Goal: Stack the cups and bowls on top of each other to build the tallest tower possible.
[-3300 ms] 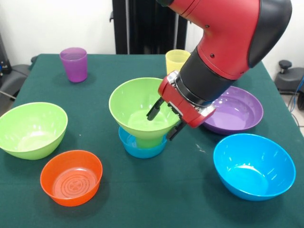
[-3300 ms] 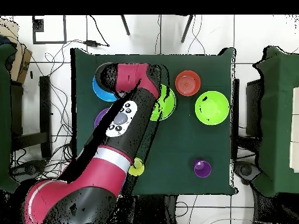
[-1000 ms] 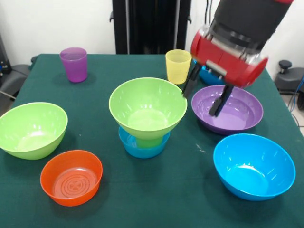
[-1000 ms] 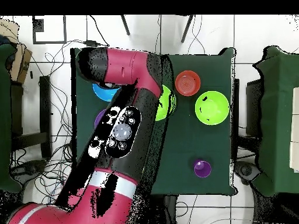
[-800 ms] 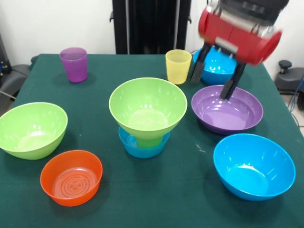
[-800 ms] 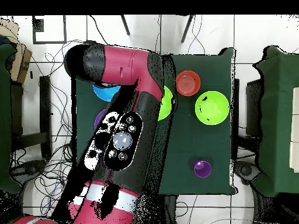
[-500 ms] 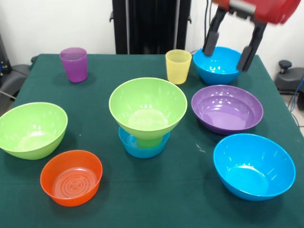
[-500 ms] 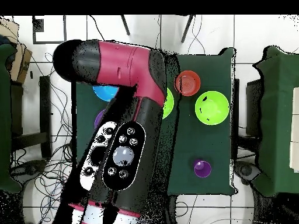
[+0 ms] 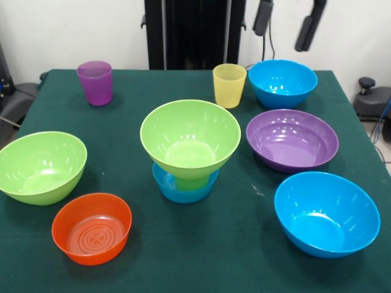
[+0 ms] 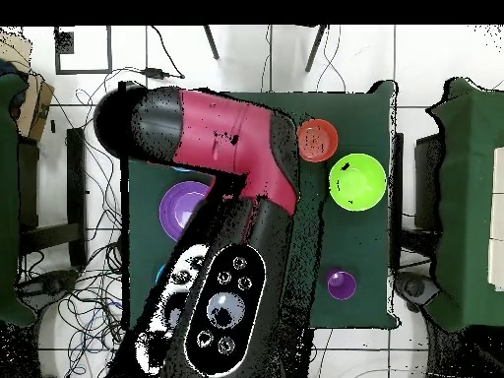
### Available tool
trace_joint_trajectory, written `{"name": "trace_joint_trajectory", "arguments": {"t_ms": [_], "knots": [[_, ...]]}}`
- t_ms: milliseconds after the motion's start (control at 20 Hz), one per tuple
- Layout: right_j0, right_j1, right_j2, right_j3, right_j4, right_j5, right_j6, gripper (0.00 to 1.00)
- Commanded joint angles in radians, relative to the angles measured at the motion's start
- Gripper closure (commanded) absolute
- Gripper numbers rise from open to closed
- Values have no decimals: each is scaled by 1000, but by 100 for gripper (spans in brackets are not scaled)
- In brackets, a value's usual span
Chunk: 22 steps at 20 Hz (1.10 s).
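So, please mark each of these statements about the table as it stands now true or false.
1. A green bowl stands on top of the small blue bowl. True.
2. The purple cup is inside the orange bowl. False: it stands alone on the table.
3. The gripper holds the yellow cup. False: it hangs open and empty above the table.
4. The wide purple bowl is empty. True.
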Motion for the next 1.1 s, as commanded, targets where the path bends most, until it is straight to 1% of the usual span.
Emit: {"name": "trace_joint_trajectory", "arguments": {"t_ms": [50, 350, 650, 700, 1000, 1100], "knots": [[-50, -65, 160, 271, -82, -69, -181, 0], [-88, -124, 187, 370, -116, -118, -212, 0], [-160, -166, 243, 452, -127, -164, -238, 0], [-179, -171, 260, 467, -129, -180, -248, 0], [-254, -182, 325, 510, -171, -251, -254, 0], [-272, -183, 343, 512, -184, -257, -251, 0]]}}
